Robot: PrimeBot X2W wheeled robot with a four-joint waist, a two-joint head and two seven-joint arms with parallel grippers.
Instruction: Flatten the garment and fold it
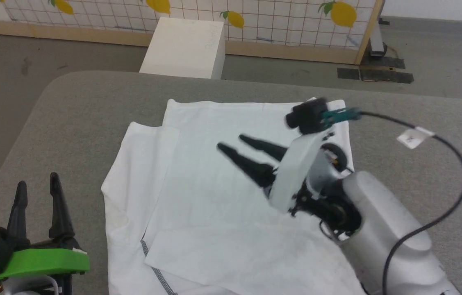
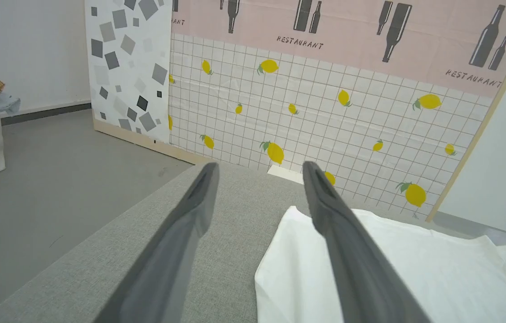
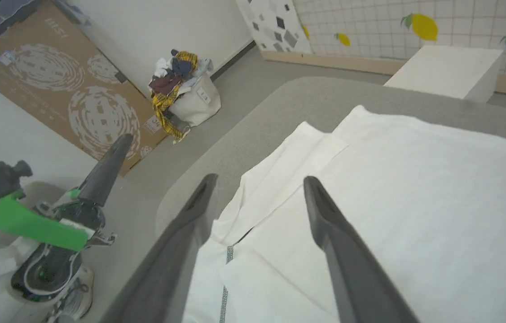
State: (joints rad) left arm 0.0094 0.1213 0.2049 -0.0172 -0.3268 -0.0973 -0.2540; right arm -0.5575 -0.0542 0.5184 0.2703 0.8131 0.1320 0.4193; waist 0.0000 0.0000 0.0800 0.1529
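The left gripper stands over the grey table, fingers spread and empty. The garment lies folded in layers just to its right. The right gripper hovers above the garment's middle, fingers spread, pinching nothing.

The head view looks down on the garment from above its near edge. Both wrist views sit low and close, the left beside it, the right over it, sharing its left edge.
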